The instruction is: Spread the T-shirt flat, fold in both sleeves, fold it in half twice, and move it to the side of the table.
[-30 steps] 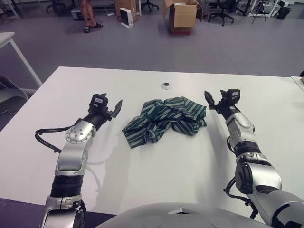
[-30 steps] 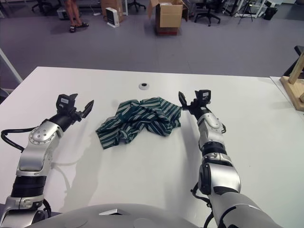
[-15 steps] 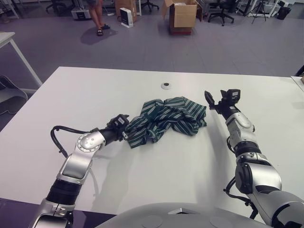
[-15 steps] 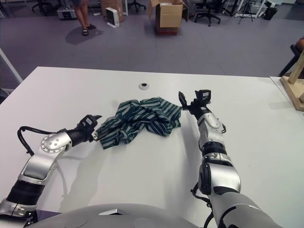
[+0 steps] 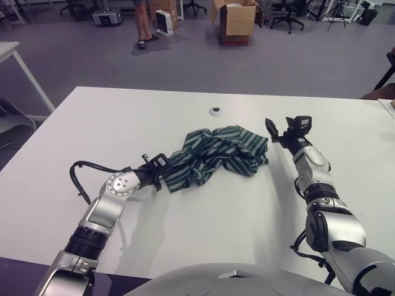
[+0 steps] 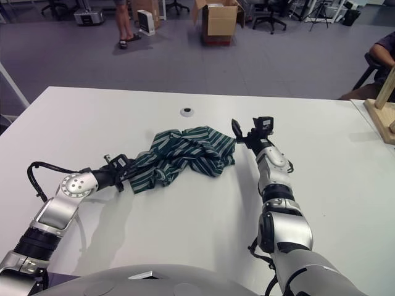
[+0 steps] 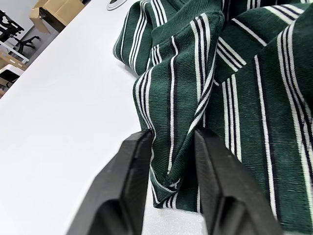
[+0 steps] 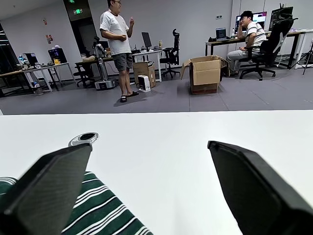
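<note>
A green T-shirt (image 5: 216,153) with white stripes lies crumpled near the middle of the white table (image 5: 111,117). My left gripper (image 5: 158,173) is low at the shirt's near-left corner. In the left wrist view its two black fingers (image 7: 129,171) stand close on either side of a fold of the T-shirt (image 7: 173,147) and are closing on it. My right gripper (image 5: 282,129) hovers just beyond the shirt's far-right edge. It is open, with its gap (image 8: 149,147) holding nothing and the striped cloth (image 8: 98,205) beside one finger.
A small round white disc (image 5: 215,111) with a dark centre sits on the table behind the shirt. A wooden stand (image 6: 384,114) is at the table's far right edge. Bare tabletop lies on both sides and in front of the shirt.
My left arm swung in from the left and dropped to the shirt's near-left corner, where its fingers are closing on the cloth. The right arm has not moved.
</note>
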Motion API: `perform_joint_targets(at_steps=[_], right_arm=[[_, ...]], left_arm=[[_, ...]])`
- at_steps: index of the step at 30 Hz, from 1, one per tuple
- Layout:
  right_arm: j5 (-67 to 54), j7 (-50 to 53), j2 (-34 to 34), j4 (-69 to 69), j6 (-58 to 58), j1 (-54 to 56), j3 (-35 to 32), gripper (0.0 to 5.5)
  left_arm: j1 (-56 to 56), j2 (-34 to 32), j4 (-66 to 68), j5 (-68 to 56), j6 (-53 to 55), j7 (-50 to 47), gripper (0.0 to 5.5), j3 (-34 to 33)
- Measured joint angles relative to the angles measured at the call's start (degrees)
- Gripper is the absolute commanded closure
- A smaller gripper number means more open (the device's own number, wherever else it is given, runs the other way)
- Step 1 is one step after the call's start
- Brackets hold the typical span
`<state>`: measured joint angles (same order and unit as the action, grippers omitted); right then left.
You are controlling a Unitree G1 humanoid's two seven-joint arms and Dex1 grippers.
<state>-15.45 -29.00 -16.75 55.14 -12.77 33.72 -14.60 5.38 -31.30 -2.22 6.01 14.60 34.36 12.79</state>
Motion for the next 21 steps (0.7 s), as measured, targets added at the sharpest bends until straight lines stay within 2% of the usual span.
perform_joint_targets(at_steps=[6,11,18,21], right_arm=[[0.0,0.0,0.0,0.0,0.0,0.0,0.04,1.11],[0.0,-0.12,-0.05,-0.04,0.0,0.02,0.08,1.11],[0.49,-0.94,-0.26,-0.03,0.02,0.2,0.79,1.11],[2.04,-4.41,-0.84,0.39,1.28,2.2,2.68,1.11]], left_arm=[[0.52,0.29,0.47,0.43,-0.85,-0.47,5.49,-0.05],[-2.29,-0.58,-3.16,-1.74,-1.41,3.76,5.49,0.03],[-10.14,-7.5,-14.84,-4.2,-2.75,13.09,5.49,0.91],[-13.45,-10.8,-20.7,-5.54,-2.48,16.97,5.49,1.48]])
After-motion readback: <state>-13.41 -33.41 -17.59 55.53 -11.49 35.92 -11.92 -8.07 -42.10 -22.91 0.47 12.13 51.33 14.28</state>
